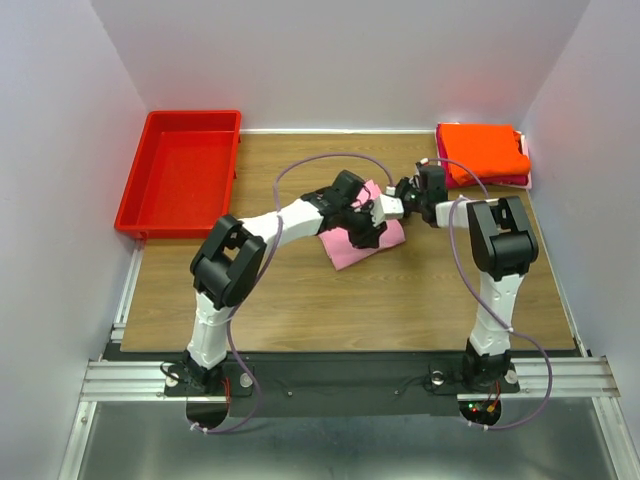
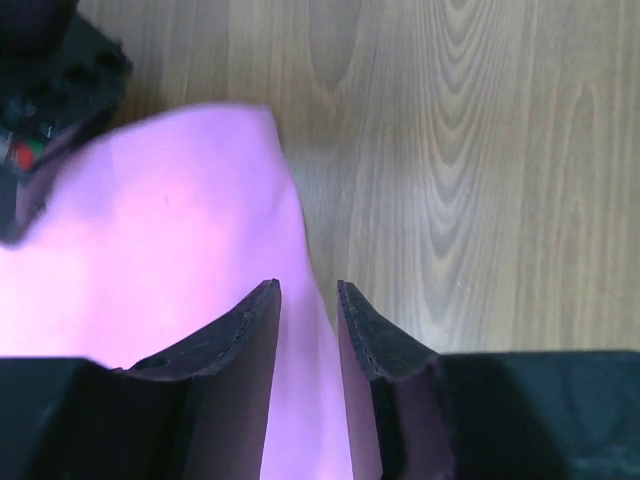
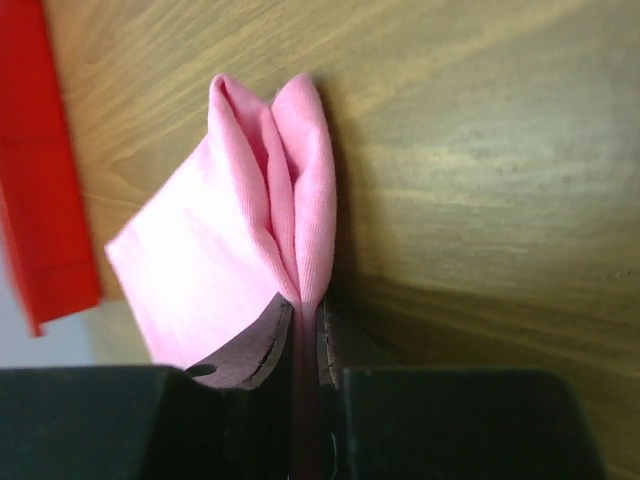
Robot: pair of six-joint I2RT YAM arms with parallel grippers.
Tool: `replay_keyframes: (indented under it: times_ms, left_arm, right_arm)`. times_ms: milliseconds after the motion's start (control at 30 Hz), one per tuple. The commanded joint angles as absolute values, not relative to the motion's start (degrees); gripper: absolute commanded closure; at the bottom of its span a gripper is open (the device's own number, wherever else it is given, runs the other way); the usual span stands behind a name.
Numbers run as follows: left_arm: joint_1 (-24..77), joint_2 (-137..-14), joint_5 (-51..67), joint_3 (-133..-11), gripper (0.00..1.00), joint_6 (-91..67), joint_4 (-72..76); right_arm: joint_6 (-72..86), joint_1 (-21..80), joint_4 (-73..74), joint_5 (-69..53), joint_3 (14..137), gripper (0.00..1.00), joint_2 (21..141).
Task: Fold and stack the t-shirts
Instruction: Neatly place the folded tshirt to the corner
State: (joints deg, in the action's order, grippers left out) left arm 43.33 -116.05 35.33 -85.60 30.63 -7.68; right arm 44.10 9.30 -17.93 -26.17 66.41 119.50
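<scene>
A folded light pink t-shirt (image 1: pixel 348 250) lies in the middle of the table. My left gripper (image 1: pixel 365 232) hovers over it, jaws open, with the pink cloth (image 2: pixel 170 230) spread beneath and showing through the gap at my left gripper (image 2: pixel 308 290). My right gripper (image 1: pixel 385 210) is at the shirt's right edge. In the right wrist view my right gripper (image 3: pixel 305 305) is shut on a bunched fold of the pink t-shirt (image 3: pixel 230 230). A folded orange t-shirt (image 1: pixel 485 150) lies on a darker pink-red t-shirt (image 1: pixel 522 180) at the back right corner.
A red plastic tray (image 1: pixel 190 118) sits at the back left of the wooden table (image 1: pixel 400 290), and its edge shows as the red tray (image 3: pixel 40 180) in the right wrist view. White walls close in the back and both sides.
</scene>
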Motion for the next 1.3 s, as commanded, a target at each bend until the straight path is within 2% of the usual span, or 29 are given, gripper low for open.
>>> replay_keyframes:
  times_ms: [0, 367, 867, 1267]
  left_arm:
    - [37.63, -106.63, 39.63, -89.21, 0.55, 22.95, -11.93]
    - [23.91, -100.82, 39.37, -85.97, 0.5, 16.35, -17.23]
    - [23.12, -94.84, 35.51, -78.23, 0.5, 16.88, -14.07]
    - [23.12, -92.29, 34.37, -74.09, 0.47, 15.91, -11.95]
  right_arm:
    - [28.23, 9.67, -5.56, -19.79, 71.89, 1.0, 115.93]
    - [1.69, 7.91, 8.42, -8.18, 86.55, 0.99, 112.33]
    - [-9.66, 3.6, 17.84, -1.33, 113.71, 0.99, 119.88]
    - [-14.15, 3.16, 20.48, 1.49, 125.42, 1.0, 122.87]
